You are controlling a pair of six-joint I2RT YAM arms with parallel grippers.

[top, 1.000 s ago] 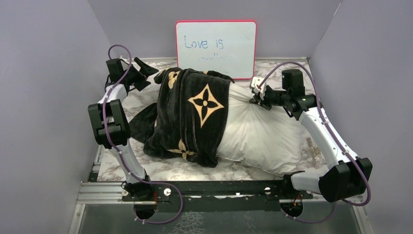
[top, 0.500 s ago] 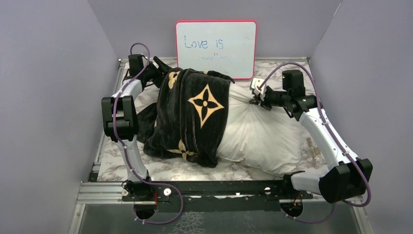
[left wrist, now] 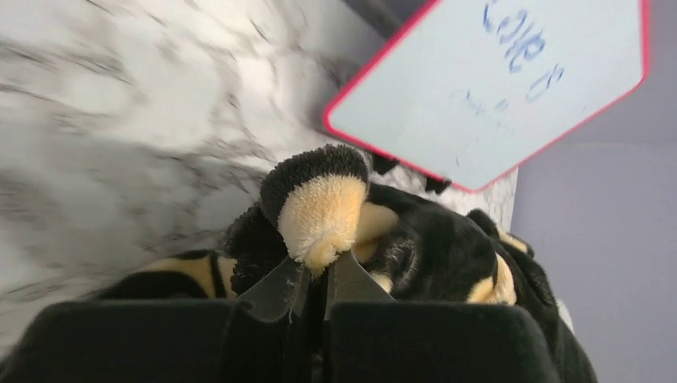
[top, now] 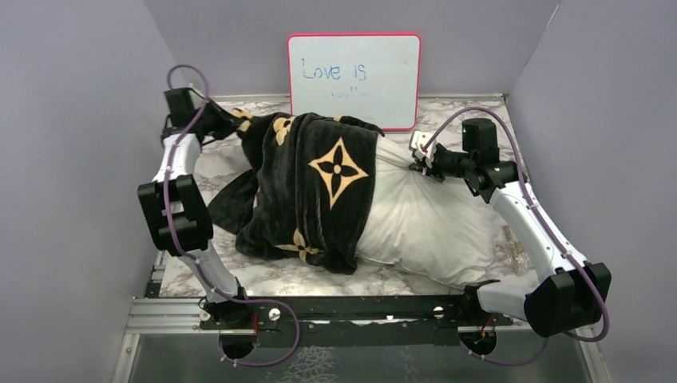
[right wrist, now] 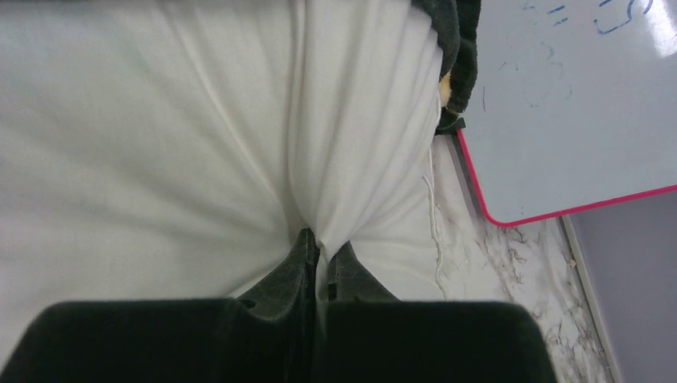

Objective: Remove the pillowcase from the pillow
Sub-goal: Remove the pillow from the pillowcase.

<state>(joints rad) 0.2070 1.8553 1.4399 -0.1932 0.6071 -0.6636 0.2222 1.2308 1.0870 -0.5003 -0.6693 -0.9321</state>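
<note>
Marble table (top: 271, 281) fills the middle of the overhead view.

Pillow (top: 435, 219): white and plump, lying across the table. Right half bare, left half under cover.

Pillowcase (top: 319, 187): black with tan flowers, bunched over the pillow's left-centre. A loose tail spills toward the lower left.

Whiteboard (top: 354, 76): propped at top centre, just behind both.

Right gripper (right wrist: 321, 255): jaws together, clamped on a pinch of white pillow fabric at the pillow's upper right. Creases fan out from the pinch.

Left gripper (left wrist: 316, 270): jaws together on a fold at the pillowcase's far corner, upper left of the overhead view. A tan-and-black tuft pokes out past the tips.

Step in hand, as I read it: the left strips the case leftward while the right anchors the pillow.

- Pull toward the left edge and slightly upward, along the pillow's length, so the sleeve slides rather than drags.
- The right must hold firm, or the pillow likely travels with the case.
- The left's bite looks thin and the pile may slip, so go slow and steady.
- Stay clear of the whiteboard.
- Much fabric is wrapped on, so a regrip nearer the lower left seems likely.
</note>
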